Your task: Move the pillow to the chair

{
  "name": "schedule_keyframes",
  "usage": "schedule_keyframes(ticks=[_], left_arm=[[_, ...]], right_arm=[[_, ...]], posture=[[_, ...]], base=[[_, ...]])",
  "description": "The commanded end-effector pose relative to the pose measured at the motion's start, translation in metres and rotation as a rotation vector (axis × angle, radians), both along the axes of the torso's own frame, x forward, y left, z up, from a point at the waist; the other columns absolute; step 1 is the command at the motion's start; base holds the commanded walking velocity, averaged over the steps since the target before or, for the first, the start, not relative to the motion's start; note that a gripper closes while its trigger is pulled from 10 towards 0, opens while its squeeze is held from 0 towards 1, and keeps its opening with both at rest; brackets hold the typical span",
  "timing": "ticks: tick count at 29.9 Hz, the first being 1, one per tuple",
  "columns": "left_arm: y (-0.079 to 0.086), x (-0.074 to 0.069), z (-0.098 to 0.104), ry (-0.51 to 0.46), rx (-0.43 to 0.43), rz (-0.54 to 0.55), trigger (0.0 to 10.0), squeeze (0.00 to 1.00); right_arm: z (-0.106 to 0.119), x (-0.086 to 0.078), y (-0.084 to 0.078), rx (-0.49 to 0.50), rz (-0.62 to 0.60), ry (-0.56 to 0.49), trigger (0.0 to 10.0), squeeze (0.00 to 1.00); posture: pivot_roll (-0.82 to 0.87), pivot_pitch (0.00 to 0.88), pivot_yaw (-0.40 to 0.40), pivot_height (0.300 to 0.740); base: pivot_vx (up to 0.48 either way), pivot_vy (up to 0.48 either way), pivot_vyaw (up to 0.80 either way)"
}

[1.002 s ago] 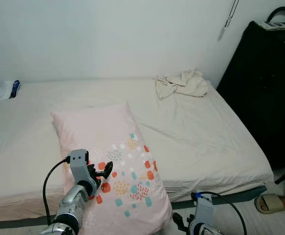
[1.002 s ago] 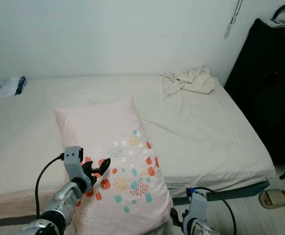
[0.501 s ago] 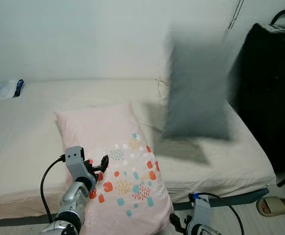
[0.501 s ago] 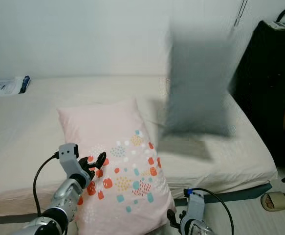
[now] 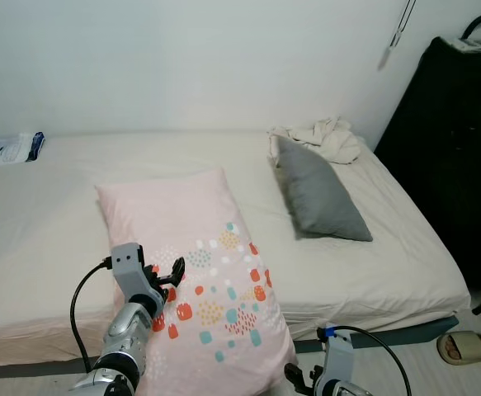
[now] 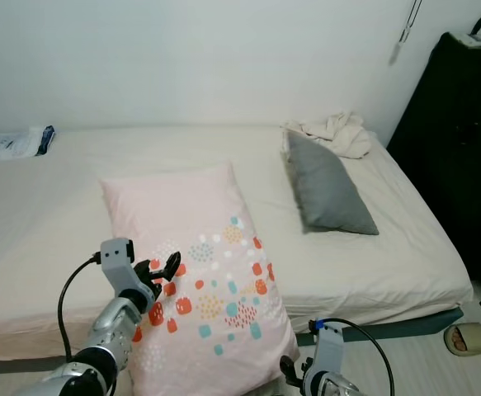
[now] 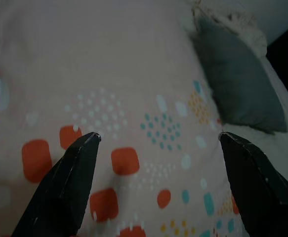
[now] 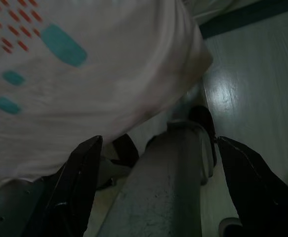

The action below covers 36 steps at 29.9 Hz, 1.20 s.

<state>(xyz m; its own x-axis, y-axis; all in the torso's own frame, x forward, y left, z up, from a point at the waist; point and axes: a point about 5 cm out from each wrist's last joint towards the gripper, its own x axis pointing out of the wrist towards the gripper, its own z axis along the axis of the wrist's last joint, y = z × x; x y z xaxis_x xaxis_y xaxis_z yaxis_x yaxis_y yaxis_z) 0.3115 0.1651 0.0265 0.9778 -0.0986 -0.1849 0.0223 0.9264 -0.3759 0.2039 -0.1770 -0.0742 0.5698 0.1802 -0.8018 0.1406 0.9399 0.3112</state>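
A long pink pillow (image 5: 192, 262) with orange and teal spots lies on the bed (image 5: 50, 214), its near end hanging over the front edge. My left gripper (image 5: 167, 275) hovers just above the spotted part, fingers spread open with nothing between them; in the left wrist view the pink pillow (image 7: 134, 98) lies under the left gripper (image 7: 158, 136). My right gripper (image 8: 156, 140) hangs low, open, beside the pillow's overhanging corner (image 8: 84, 59) above the floor. A grey pillow (image 5: 318, 198) rests on the bed's right side.
Crumpled beige cloth (image 5: 332, 137) lies behind the grey pillow. A plastic packet (image 5: 9, 148) sits at the bed's far left. A tall black piece of furniture (image 5: 450, 157) stands on the right. A person's sandalled foot (image 5: 463, 346) shows on the floor at the lower right.
A grey pillow came through the air as a blur and now lies on the bed's right side, in front of the cloth. My left gripper has barely shifted over the pink pillow.
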Motion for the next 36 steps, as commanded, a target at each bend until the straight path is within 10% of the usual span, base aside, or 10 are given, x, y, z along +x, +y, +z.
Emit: schedule_keyframes(ticks=[1, 17, 30, 31, 36], left_arm=[[-0.005, 0.004, 0.005, -0.025, 0.008, -0.010, 10.0, 0.00], [-0.006, 0.026, 0.036, -0.132, 0.057, 0.026, 10.0, 0.00], [-0.015, 0.062, 0.117, -0.436, 0.007, 0.037, 10.0, 0.00], [-0.013, 0.065, 0.120, -0.425, 0.027, 0.037, 10.0, 1.00], [0.013, 0.067, 0.104, -0.246, 0.171, 0.114, 10.0, 1.00]], right_arm=[[-0.004, -0.007, 0.002, 0.004, 0.014, 0.025, 10.0, 0.00], [-0.005, -0.010, 0.003, 0.019, 0.025, 0.026, 10.0, 0.00], [-0.005, -0.009, 0.010, 0.061, 0.028, 0.010, 10.0, 0.00], [-0.005, -0.010, 0.010, 0.058, 0.025, 0.011, 10.0, 0.00], [-0.008, -0.015, 0.007, 0.055, -0.017, 0.013, 10.0, 0.00]], posture=[[-0.09, 0.088, 0.003, 0.638], [-0.10, 0.092, 0.006, 0.583], [-0.09, 0.103, 0.018, 0.523], [-0.09, 0.110, 0.022, 0.513], [-0.10, 0.127, 0.035, 0.513]], base=[[0.000, 0.000, 0.00], [0.000, 0.000, 0.00], [0.000, 0.000, 0.00], [0.000, 0.000, 0.00], [0.000, 0.000, 0.00]])
